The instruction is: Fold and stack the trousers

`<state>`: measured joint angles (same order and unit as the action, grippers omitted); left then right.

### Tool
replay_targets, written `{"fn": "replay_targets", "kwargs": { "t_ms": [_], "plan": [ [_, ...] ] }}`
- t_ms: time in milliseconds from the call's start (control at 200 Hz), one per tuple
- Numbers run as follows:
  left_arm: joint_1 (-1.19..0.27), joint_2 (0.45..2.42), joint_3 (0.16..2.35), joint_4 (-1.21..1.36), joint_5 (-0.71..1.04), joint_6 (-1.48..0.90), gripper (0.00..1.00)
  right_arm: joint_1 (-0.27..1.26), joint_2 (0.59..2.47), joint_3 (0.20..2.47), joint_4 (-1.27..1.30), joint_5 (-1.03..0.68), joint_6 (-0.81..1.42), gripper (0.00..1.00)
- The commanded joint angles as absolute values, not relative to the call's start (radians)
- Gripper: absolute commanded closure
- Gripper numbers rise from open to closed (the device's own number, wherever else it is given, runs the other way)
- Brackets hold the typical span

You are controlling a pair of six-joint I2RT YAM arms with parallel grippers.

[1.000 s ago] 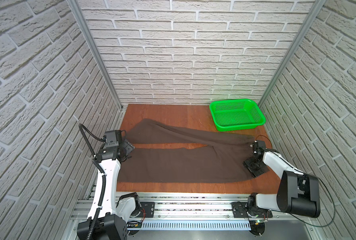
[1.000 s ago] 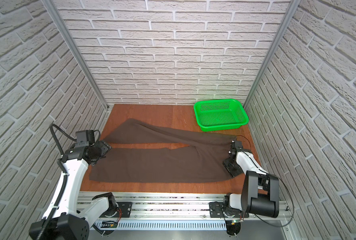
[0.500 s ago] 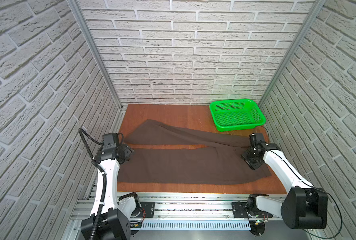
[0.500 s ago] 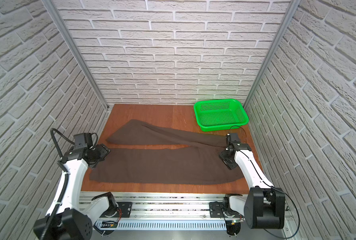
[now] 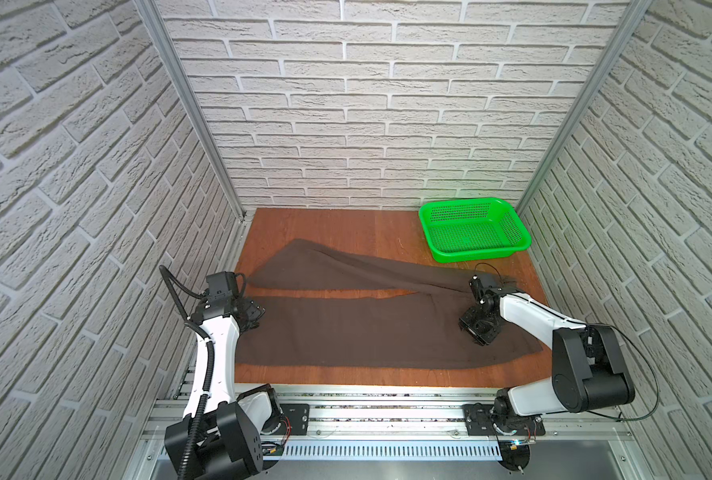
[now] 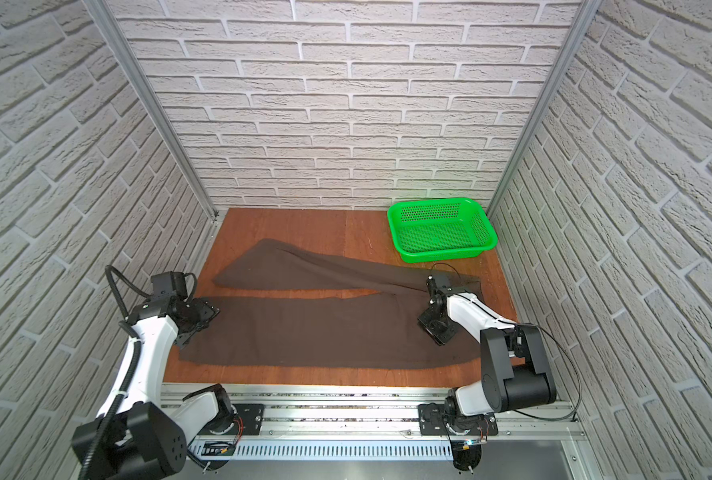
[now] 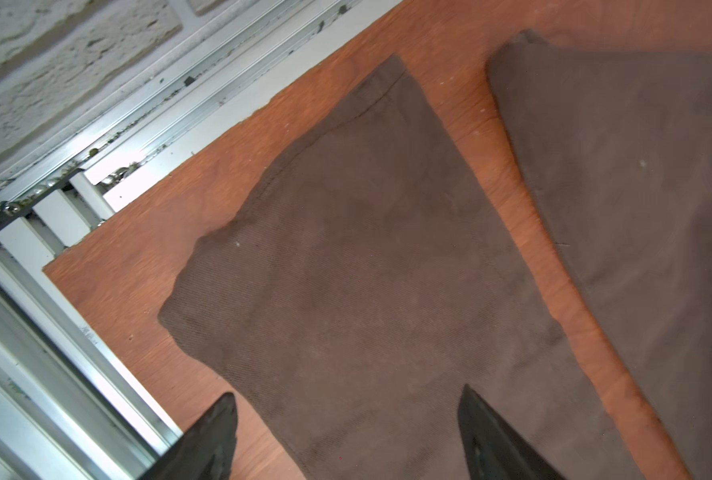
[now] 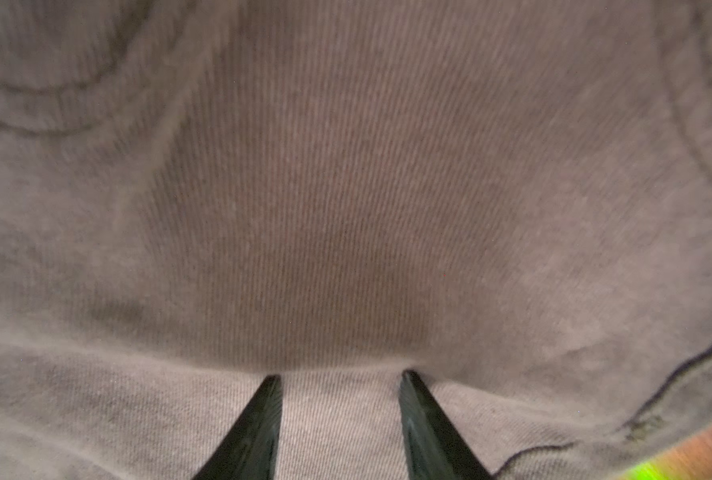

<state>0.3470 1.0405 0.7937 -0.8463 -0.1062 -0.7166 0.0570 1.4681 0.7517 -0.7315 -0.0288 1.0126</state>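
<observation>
Spread flat on a red-brown wooden table (image 5: 346,228): one pair of long, dark brown, soft cloth trousers (image 5: 366,328), seen in both top views (image 6: 312,328). Stretched across the table from 9 o'clock to 3 o'clock, with the waist end at 3 o'clock and the two wide legs running toward 9 o'clock. Nearer leg straight along the 6 o'clock side. Farther leg slanting off toward 10 o'clock, with a thin strip of bare wood between the two. Not folded yet.

At the 1 o'clock corner, near the waist end but not touching it: a bright green plastic basket (image 5: 479,253) full of small holes, also in both top views (image 6: 441,253).

At 9 o'clock, the left gripper (image 5: 258,316), low over the end of the nearer leg. Wide open in the left wrist view (image 7: 348,395), with the two black fingers (image 7: 212,436) far apart and nothing held. Brown cloth under the gap, and the hem of that leg just past it.

At 3 o'clock, the right gripper (image 5: 477,336), pointing down onto the waist part. About half open in the right wrist view (image 8: 341,374), with the two black fingertips (image 8: 258,424) down against the cloth and a strip of cloth showing in the gap. Pinched or not: cannot tell. Curved stitch lines close by on the cloth.
</observation>
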Motion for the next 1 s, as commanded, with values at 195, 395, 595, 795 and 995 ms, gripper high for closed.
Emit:
{"fn": "replay_targets", "kwargs": {
  "t_ms": [195,395,595,795,995],
  "plan": [
    [0.443,0.987,0.774,-0.921,-0.202,-0.775,0.02,0.005,1.554,0.73,-0.683,-0.043,1.014,0.51],
    [0.488,1.006,0.68,-0.854,-0.158,-0.863,0.02,-0.025,1.525,0.726,-0.699,-0.073,1.006,0.51],
    [0.5,0.929,0.543,-0.785,-0.177,-0.985,0.05,-0.066,1.487,0.726,-0.722,-0.089,0.995,0.51],
    [0.506,0.827,0.479,-0.775,-0.241,-1.043,0.18,-0.086,1.459,0.741,-0.737,-0.102,0.98,0.52],
    [0.509,0.811,0.425,-0.714,-0.28,-1.073,0.36,-0.087,1.446,0.742,-0.736,-0.128,0.983,0.52]
  ]
}}
